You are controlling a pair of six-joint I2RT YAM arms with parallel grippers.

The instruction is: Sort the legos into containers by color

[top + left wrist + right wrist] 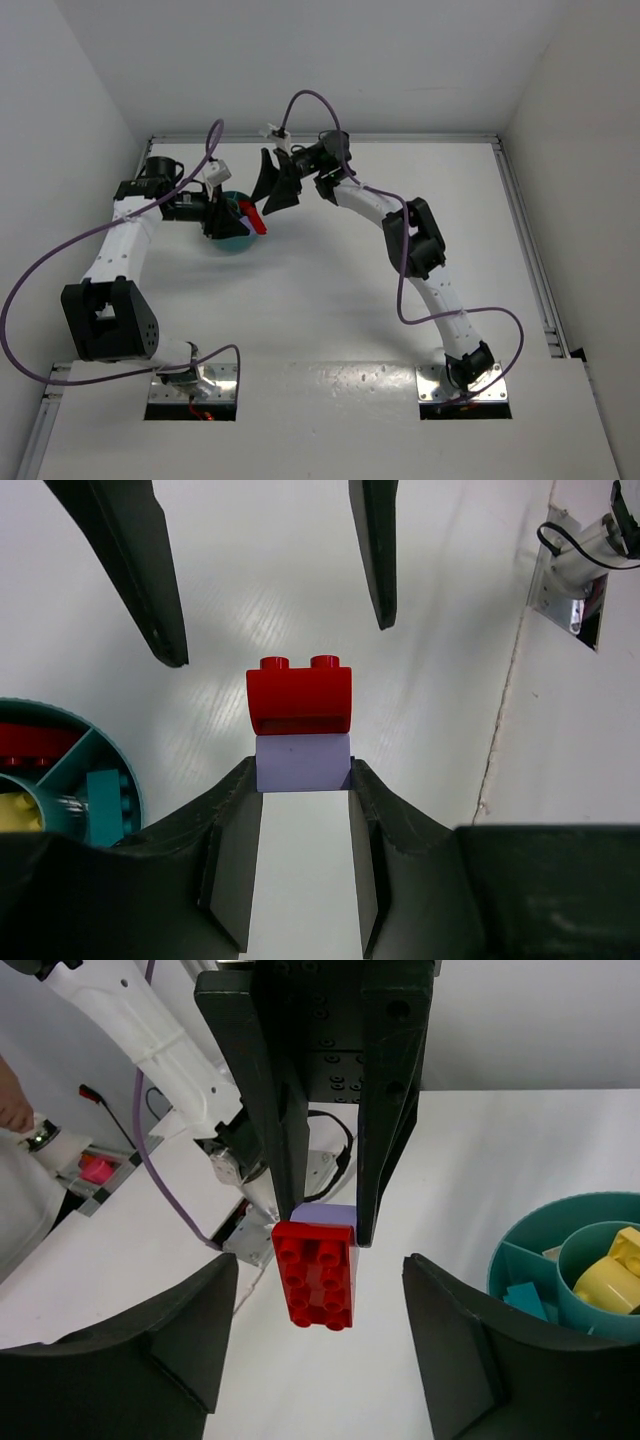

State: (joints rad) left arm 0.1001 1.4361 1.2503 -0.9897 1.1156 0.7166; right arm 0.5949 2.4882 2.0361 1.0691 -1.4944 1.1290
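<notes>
Left gripper (303, 780): clamped on lilac brick (303, 763), red brick (300, 698) protruding toward 12 o'clock.
Right gripper (277, 638): spread, empty, opposite at 12 o'clock.

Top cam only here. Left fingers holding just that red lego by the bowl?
Observer: No. In the left wrist view the left fingers clamp a lilac brick. The red brick is joined to it, beyond the fingertips.
Operator: Right fingers on it?
Observer: No. The right fingers stand open, one on each side of the stack, not touching it.
Operator: Bowl contents?
Observer: The bowl holds a red piece in one outer compartment, a teal brick in the next, and a yellow piece in the centre.
</notes>
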